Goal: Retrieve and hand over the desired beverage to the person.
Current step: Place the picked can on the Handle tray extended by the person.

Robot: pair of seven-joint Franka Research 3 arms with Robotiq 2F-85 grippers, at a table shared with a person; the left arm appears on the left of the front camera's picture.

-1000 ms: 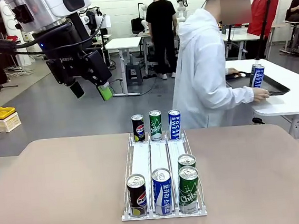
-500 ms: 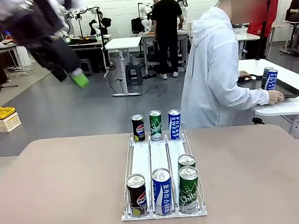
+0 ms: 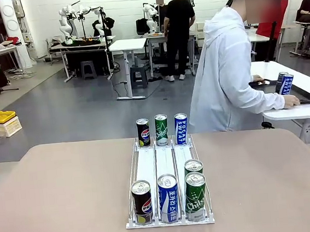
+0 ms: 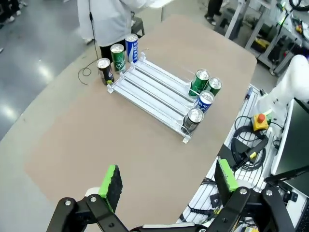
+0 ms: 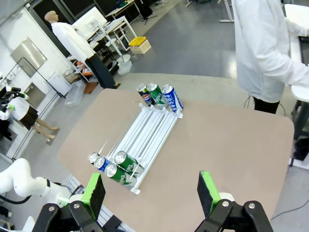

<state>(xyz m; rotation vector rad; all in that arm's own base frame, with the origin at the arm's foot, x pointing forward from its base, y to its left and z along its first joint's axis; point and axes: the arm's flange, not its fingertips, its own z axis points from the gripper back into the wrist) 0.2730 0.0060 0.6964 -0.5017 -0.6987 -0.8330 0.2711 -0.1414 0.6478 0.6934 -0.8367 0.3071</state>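
Clear of rack (image 4: pixel 149 89), both jaws wide, empty

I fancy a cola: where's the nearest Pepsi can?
In the front view, a Pepsi can stands at the near left corner of the white rack, beside a blue Pocari Sweat can.

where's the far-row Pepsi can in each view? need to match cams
Front view: Pepsi can stands at the rack's far end, leftmost of three.
Left wrist view: upper left, lowest of the three cans beside the person's white jacket.
Right wrist view: upper middle, leftmost of three.
Shared landmark: the white rack, three lanes, with four cans at its other end.
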